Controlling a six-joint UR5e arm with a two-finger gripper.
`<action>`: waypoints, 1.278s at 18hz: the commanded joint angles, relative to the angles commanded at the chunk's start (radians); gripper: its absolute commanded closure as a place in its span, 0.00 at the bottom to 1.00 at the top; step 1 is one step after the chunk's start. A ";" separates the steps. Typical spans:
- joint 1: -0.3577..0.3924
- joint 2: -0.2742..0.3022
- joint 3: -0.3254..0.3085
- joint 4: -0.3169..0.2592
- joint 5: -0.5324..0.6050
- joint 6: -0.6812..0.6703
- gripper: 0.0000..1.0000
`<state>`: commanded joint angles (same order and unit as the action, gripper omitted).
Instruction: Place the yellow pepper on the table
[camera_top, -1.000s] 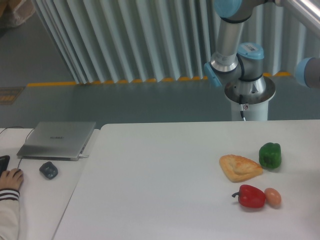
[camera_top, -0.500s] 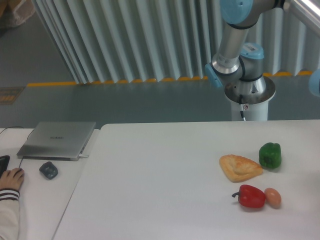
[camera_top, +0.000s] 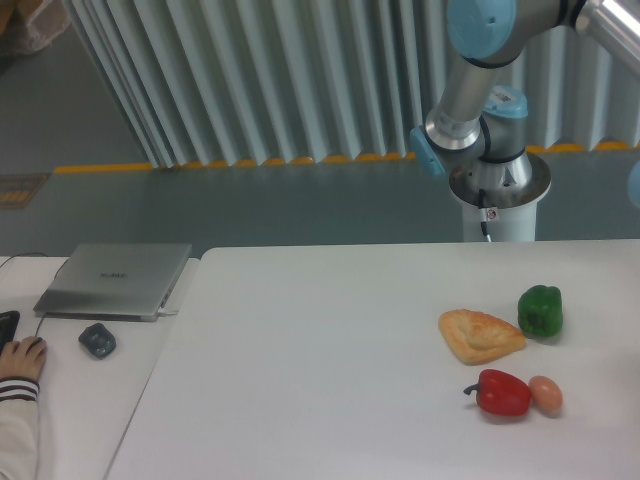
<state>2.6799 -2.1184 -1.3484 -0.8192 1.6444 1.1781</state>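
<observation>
The yellow pepper is out of view. The large white table (camera_top: 320, 380) fills the lower part of the camera view. Only the arm's base and lower joints (camera_top: 480, 120) show, behind the table's far edge at the upper right. The arm's upper links run out of the frame at the top right. The gripper is out of view.
On the right of the table lie a green pepper (camera_top: 541, 310), a tan bread pastry (camera_top: 480, 334), a red pepper (camera_top: 503, 393) and a small peach egg (camera_top: 546, 394). A separate desk at the left holds a grey laptop (camera_top: 115, 279), a mouse (camera_top: 97, 340) and a person's hand (camera_top: 20, 358).
The arm's upper joints have swung a little to the right and down. The things on the table have not moved.
</observation>
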 joint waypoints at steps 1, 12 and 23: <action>0.000 0.000 0.000 0.002 -0.002 0.003 0.00; 0.012 -0.084 0.044 0.006 0.017 0.017 0.00; 0.023 -0.143 0.134 0.038 0.017 0.020 0.00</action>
<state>2.7029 -2.2611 -1.2149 -0.7808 1.6613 1.1980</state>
